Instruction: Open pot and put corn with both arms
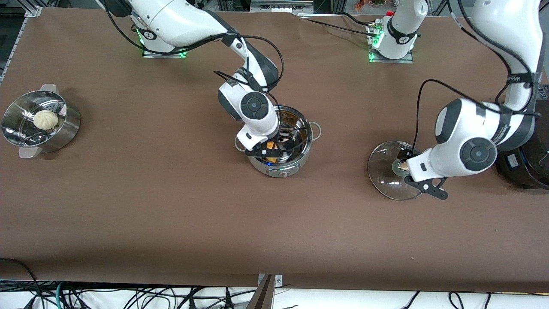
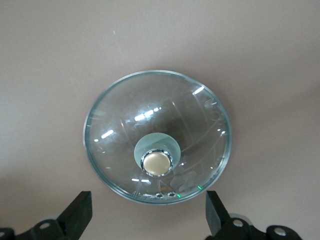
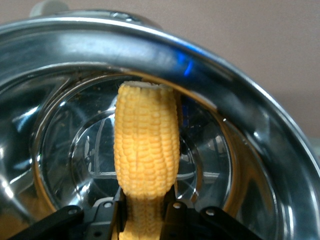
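Right gripper [image 3: 145, 210]: mine, lowered inside the open pot [image 1: 300, 148], fingers [image 3: 172, 212] clamped on the narrow end of the corn [image 3: 146, 145]. The cob points away from my wrist, its cut end close to the inner wall; whether it touches the steel floor, I cannot tell. In the front view only a sliver of corn [image 1: 271, 145] shows under my wrist.

Pot: steel, lidless, mid-table, one grey loop handle [image 1: 316, 128] at about 2 o'clock on its rim, front knob [image 1: 282, 174] at 6 o'clock, facing the front camera.

Lid [image 1: 388, 178]: clear glass, lying knob-up on the table toward my left arm's end, at roughly 3 o'clock from the pot and well apart from it. Copper-coloured knob [image 2: 156, 163] at its centre.

Left gripper [image 2: 150, 220]: mine, hovering over the lid, fingers [image 2: 80, 210] spread wide, nothing between them.

Steamer pot [image 1: 64, 128]: perforated steel, at 9 o'clock from the pot, toward my right arm's end, a white bun [image 1: 46, 119] in it.

Black cooker [image 1: 525, 165]: at the table's edge, just past my left arm.
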Robot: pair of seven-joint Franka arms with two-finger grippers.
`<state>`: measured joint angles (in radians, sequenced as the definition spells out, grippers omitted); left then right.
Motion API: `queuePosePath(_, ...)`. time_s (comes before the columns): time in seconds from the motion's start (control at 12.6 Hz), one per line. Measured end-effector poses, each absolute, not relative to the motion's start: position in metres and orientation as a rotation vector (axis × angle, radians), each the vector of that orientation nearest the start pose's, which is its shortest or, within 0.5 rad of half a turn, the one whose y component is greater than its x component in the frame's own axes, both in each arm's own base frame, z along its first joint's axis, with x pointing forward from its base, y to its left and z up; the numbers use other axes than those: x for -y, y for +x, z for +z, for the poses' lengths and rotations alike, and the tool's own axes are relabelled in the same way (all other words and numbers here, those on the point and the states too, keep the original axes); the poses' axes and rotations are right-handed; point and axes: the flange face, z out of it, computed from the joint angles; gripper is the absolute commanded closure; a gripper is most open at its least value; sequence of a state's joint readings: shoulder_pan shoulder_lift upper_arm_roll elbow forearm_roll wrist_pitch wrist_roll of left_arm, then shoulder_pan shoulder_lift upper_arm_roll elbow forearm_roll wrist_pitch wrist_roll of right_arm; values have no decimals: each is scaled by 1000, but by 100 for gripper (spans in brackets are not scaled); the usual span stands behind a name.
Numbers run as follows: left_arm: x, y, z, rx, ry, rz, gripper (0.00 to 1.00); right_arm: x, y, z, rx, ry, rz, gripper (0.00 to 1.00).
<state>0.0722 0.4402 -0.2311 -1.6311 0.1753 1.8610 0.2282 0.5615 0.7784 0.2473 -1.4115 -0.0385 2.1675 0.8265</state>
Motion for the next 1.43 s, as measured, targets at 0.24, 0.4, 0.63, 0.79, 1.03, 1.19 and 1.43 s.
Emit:
queuePosePath(0.24, 72, 647, 455, -502, -3034, 92, 0, -500, 529, 246, -99, -3045, 151, 0)
queuePosePath(0.4, 56, 645, 526, -267, -3050, -31, 0, -501, 529, 246, -75, -3069, 114, 0)
queuePosePath(0.63, 28, 618, 584, -17, -3107, -14, 0, -507, 527, 250, -33, -3086, 64, 0)
queuePosePath(0.79, 1, 596, 599, 92, -3182, 11, 0, -510, 528, 266, -24, -3087, 51, 0)
queuePosePath(1.03, 22, 559, 593, 64, -3161, -2, 0, -499, 533, 334, -7, -3139, 66, 0)
queuePosePath(1.19, 34, 548, 594, 47, -3152, 4, 0, -462, 552, 384, 101, -3166, 62, 0)
queuePosePath(1.43, 29, 547, 594, 62, -3152, 2, 0, -339, 621, 419, -22, -3199, 65, 0)
